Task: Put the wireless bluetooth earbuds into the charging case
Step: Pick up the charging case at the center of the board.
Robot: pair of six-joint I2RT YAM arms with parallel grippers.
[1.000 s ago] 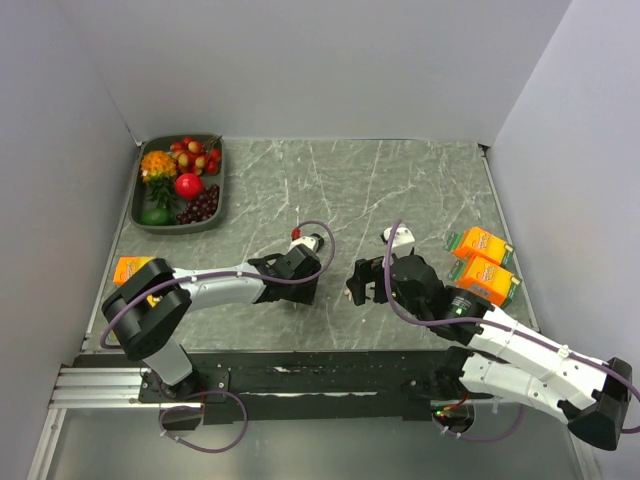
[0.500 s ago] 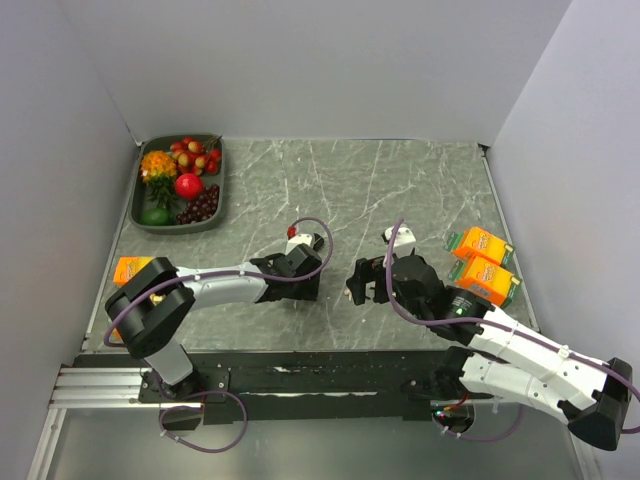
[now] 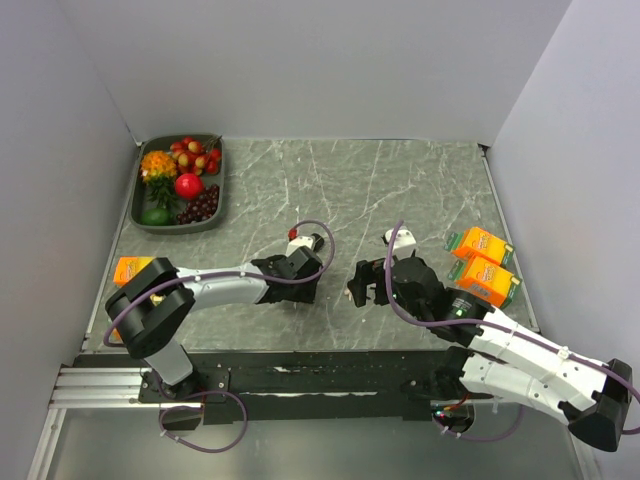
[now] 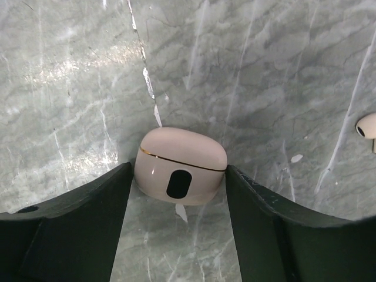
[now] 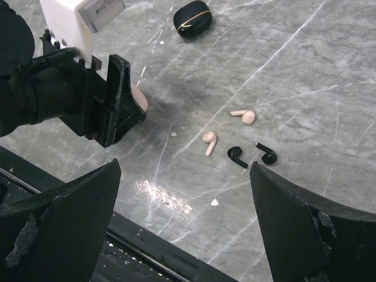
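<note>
Marble table (image 3: 400, 180) | left claw (image 4: 179, 170) low, around pink case (image 4: 176, 154) | right claw (image 5: 183, 169) spread

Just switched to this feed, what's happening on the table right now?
The left gripper is partly open around a pale pink earbud case, lid shut, resting on the marble table. The right gripper hangs open and empty above two black earbuds and two pink earbuds lying loose. The black charging case sits apart, closed, with neither black earbud in it yet.
</note>
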